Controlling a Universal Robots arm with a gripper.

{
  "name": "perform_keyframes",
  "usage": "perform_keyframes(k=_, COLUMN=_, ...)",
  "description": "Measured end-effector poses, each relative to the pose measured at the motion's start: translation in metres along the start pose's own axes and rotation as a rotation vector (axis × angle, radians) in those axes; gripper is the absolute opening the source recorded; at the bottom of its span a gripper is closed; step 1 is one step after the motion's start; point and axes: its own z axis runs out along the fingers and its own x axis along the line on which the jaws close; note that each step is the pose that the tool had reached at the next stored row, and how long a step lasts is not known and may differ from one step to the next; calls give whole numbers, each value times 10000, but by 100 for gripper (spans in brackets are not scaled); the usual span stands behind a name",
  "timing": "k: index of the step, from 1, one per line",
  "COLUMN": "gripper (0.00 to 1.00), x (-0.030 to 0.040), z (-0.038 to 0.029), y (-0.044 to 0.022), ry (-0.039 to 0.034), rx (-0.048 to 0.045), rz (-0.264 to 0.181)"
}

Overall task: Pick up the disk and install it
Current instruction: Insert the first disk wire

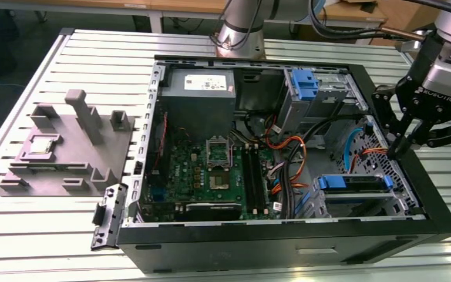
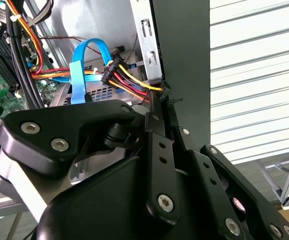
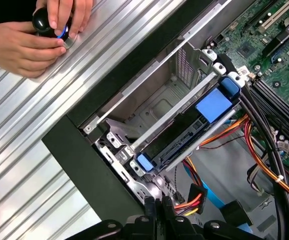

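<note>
- Slatted metal table (image 1: 45, 235) carries an open computer case (image 1: 288, 235); beside it, toward the exterior view's left, stands a grey moulded fixture (image 1: 69, 147). Brown desks show behind.
- Disk (image 1: 353, 183) sits in the lower drive bay near the case's front corner, standing on edge, its blue rail (image 3: 213, 105) facing the motherboard (image 1: 209, 170); its long axis runs along the bay's metal frame.
- Gripper (image 1: 401, 154) hangs above the case's edge, on the exterior view's right, fingers closed on the coloured power cables (image 2: 129, 80).
- Hands (image 3: 29, 35) hold a black knob on the table, in the first wrist view.
</note>
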Motion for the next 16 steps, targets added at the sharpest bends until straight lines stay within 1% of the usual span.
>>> perform_keyframes(k=3, gripper=17, x=0, z=-24, y=5, ry=2, rx=4, rz=-15)
perform_keyframes(k=8, gripper=17, x=-30, z=-27, y=35, ry=2, rx=6, rz=-29)
perform_keyframes(k=16, gripper=17, x=-32, z=-28, y=37, ry=4, rx=7, rz=-31)
